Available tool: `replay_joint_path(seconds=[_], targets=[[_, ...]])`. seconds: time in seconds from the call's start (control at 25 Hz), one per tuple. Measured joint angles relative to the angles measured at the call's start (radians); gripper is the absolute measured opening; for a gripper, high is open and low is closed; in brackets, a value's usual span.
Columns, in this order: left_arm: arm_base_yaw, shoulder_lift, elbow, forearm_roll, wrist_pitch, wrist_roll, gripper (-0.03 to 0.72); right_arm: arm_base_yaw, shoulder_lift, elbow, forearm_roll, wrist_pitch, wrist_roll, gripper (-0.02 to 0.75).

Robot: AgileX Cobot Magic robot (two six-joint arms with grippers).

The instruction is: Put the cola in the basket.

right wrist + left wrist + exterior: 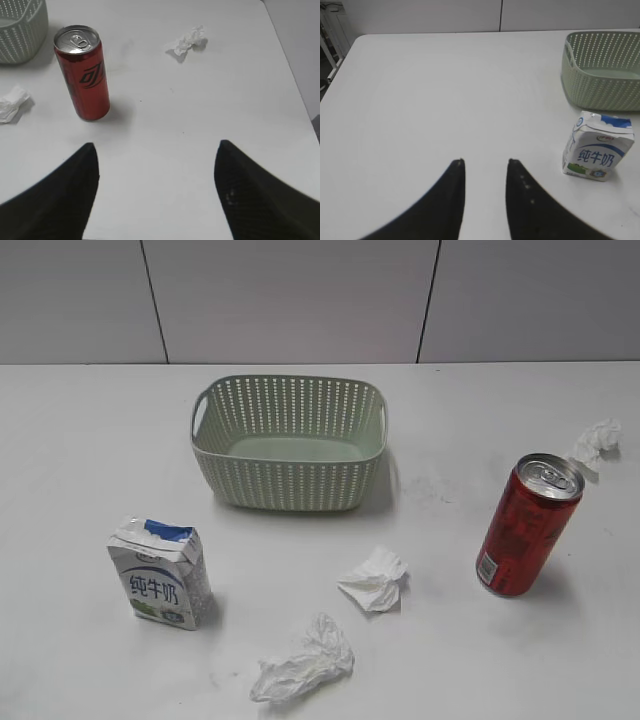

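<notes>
The tall slim red metal cola can [84, 74] stands upright on the white table [200, 100], ahead of the right gripper [156, 150] and off to its left, well apart from its wide-spread black fingers [250, 195], which hold nothing. Beyond the can, further left, sits the pale sage-green perforated plastic basket [22, 30], empty as far as I can see. The left gripper [486, 162] hangs over bare table with its fingers only slightly parted, also empty; the white-and-blue milk carton [597, 147] stands to its right.

The worry, to my eye, is that the can is narrow and top-heavy: a finger brushing it on approach could tip it and send it rolling. A crumpled white tissue [12, 102] lies just left of the can, and another [187, 40] beyond the gripper; either could get snagged. A high grip might let it swing and clip the basket rim
</notes>
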Motion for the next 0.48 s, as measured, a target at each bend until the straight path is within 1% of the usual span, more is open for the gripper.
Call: replay_joint_path(seconds=[0.2,0.48], targets=[[0.0,0.0,0.0,0.0,0.0,0.0,0.228,0.0,0.113,-0.05,-0.002,-0.041,-0.035,0.543],[0.0,0.0,0.0,0.0,0.0,0.0,0.228,0.0,0.453,-0.216,-0.003,-0.018,-0.037,0.543]])
